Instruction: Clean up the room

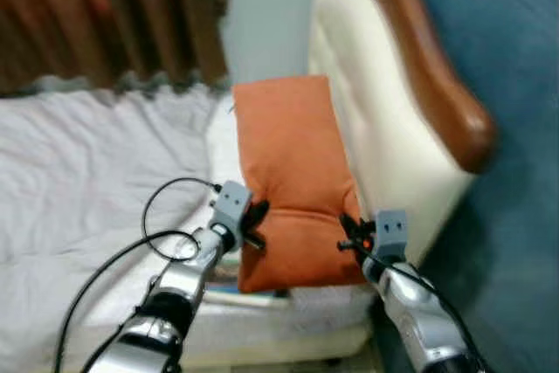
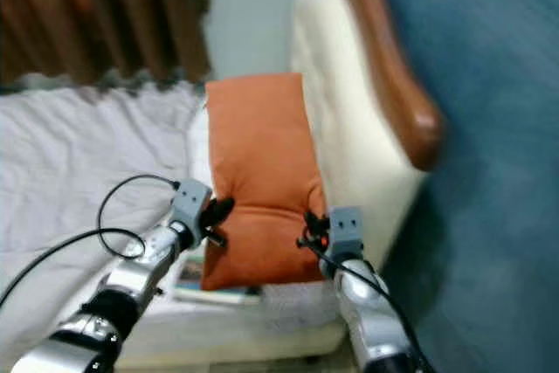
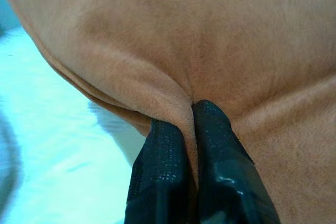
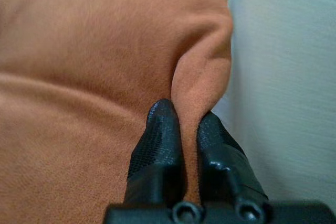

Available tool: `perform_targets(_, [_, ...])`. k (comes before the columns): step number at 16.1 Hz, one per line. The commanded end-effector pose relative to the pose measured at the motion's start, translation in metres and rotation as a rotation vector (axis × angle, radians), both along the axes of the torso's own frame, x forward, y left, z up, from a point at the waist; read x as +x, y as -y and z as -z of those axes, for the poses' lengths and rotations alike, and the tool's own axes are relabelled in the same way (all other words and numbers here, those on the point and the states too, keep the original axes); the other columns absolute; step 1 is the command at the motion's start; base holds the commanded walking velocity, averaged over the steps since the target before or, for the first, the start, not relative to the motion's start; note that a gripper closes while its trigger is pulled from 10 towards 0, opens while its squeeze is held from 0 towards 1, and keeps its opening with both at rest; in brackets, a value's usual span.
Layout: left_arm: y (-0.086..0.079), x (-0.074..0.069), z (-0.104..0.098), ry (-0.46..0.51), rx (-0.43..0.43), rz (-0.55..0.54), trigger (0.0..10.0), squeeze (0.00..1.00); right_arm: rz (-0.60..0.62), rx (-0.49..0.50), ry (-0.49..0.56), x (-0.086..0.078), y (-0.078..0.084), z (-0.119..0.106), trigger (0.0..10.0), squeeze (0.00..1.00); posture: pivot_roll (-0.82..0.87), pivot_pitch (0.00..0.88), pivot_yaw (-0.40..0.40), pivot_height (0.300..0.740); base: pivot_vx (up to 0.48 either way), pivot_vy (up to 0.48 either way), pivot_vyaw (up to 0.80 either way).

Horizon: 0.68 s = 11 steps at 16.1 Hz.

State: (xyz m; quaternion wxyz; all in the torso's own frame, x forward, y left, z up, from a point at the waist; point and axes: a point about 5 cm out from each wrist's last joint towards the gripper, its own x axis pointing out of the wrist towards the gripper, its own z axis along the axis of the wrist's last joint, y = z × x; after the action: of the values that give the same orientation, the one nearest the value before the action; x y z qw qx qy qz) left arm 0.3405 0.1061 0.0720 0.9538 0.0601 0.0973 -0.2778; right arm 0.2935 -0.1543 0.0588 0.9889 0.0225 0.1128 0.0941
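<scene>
Both pincers, left gripper (image 1: pixel 255 223) and right gripper (image 1: pixel 348 233), clamp folds of the rectangular orange fabric cushion (image 1: pixel 293 176) between them; I judge placement against the cream padded headboard (image 1: pixel 384 137) beyond comes next.

Light: soft, even indoor light; no glare.
Shadows: dim under the pillow (image 1: pixel 293 176) and beside the headboard (image 1: pixel 393 120).
Blur: both eye views smeared throughout.
Wrist views: fabric sharp near fingertips (image 3: pixel 207 124), background washed pale.
</scene>
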Motion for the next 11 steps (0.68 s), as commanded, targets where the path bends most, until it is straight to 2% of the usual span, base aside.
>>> perform_targets(1, [-0.0412, 0.0140, -0.0184, 0.066, 0.018, -0.155, 10.0, 0.00, 0.121, -0.023, 0.022, 0.0026, 0.0285, -0.0058, 10.0, 0.00, -0.13, 0.023, 0.018, 0.740, 0.000, 0.000, 0.00])
perform_targets(5, [-0.0408, 0.0161, -0.0221, 0.083, 0.010, -0.167, 10.0, 0.00, 0.136, -0.023, 0.033, 0.0002, 0.0306, -0.0068, 10.0, 0.00, -0.13, 0.034, 0.019, 0.740, 0.000, 0.000, 0.00])
perform_targets(11, [-0.0395, 0.0194, -0.0227, 0.070, 0.051, -0.153, 10.0, 0.00, 0.125, -0.025, 0.021, -0.0024, 0.0250, -0.0033, 10.0, 0.00, -0.14, 0.040, 0.031, 0.740, 0.000, 0.000, 0.00])
